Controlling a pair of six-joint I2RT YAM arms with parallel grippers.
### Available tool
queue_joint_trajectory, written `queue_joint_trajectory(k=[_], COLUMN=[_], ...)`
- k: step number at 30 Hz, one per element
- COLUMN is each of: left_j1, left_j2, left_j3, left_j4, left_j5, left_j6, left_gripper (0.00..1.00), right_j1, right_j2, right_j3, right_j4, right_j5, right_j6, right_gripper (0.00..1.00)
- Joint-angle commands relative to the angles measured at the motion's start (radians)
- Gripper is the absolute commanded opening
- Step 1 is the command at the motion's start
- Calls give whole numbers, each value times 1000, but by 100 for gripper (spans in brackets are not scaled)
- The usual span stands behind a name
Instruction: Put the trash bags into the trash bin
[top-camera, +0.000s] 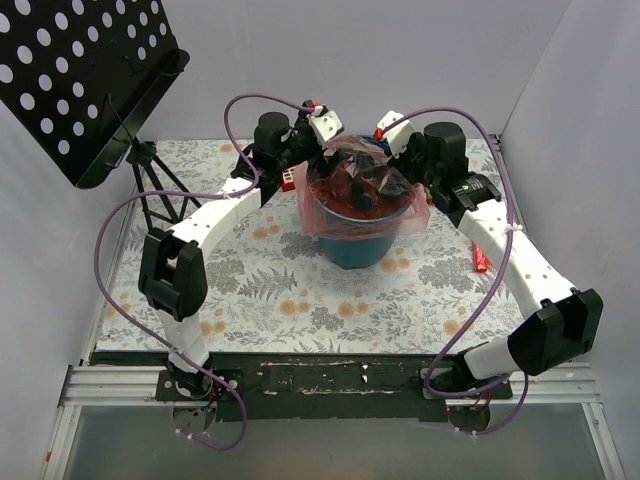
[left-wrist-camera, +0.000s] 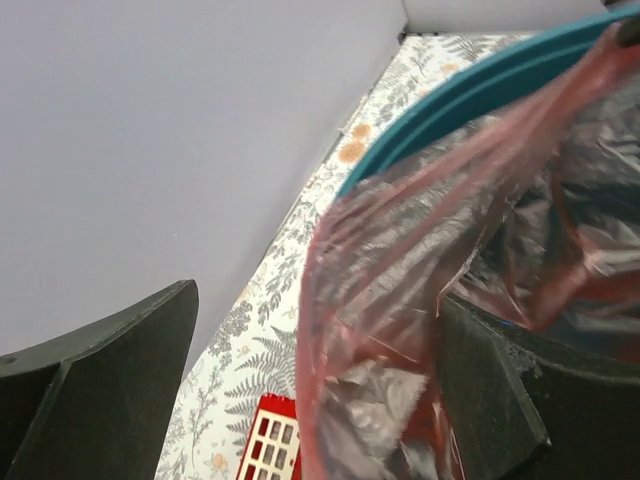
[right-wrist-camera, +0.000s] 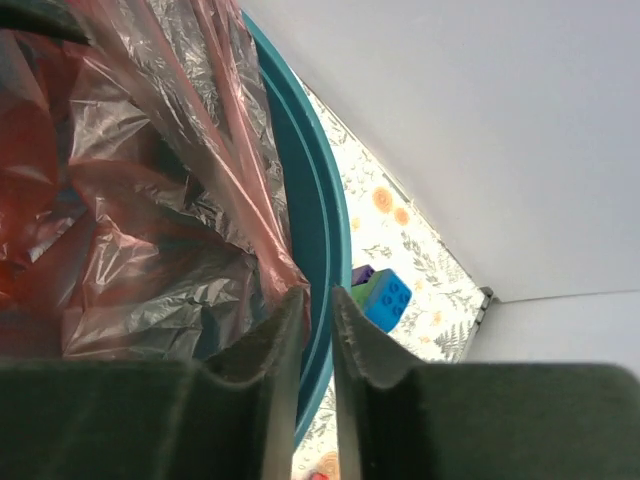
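The teal trash bin (top-camera: 358, 245) stands at the middle back of the flowered table. A red-pink trash bag (top-camera: 350, 185) lies over its mouth, with film hanging outside the rim (top-camera: 420, 212). My left gripper (top-camera: 326, 160) is at the bin's back left and stands wide open (left-wrist-camera: 300, 400). The bag's film (left-wrist-camera: 400, 330) hangs between its fingers, and one finger (left-wrist-camera: 490, 400) sits behind the film. My right gripper (right-wrist-camera: 318, 295) is at the bin's back right. Its jaws are nearly together astride the teal rim (right-wrist-camera: 315, 200), with the film (right-wrist-camera: 150, 200) bunched at one fingertip.
A small red block with a white grid (left-wrist-camera: 270, 440) lies on the table left of the bin (top-camera: 288, 180). Blue, green and purple bricks (right-wrist-camera: 385, 298) sit right of the bin. A red object (top-camera: 481, 260) lies by the right arm. A perforated music stand (top-camera: 90, 80) fills the back left.
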Motion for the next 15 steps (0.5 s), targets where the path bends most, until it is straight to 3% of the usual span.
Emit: queue_joint_trajectory(k=[1,3,15], left_j1=[-4,-4,-4], left_j2=[39,68,229], left_j3=[90,126,314], left_j4=[177,194,237], left_j5=[-88,-106,-198], left_j6=[-89,-126,-317], left_gripper=[92,91,86], right_j1=[-24,-50,-208], right_j2=[8,19,83], right_j3=[35,61,147], right_j4=[41,17,-40], right_j5=[26,-4,-205], right_j6=[20,51,203], right_gripper=[12,1,1])
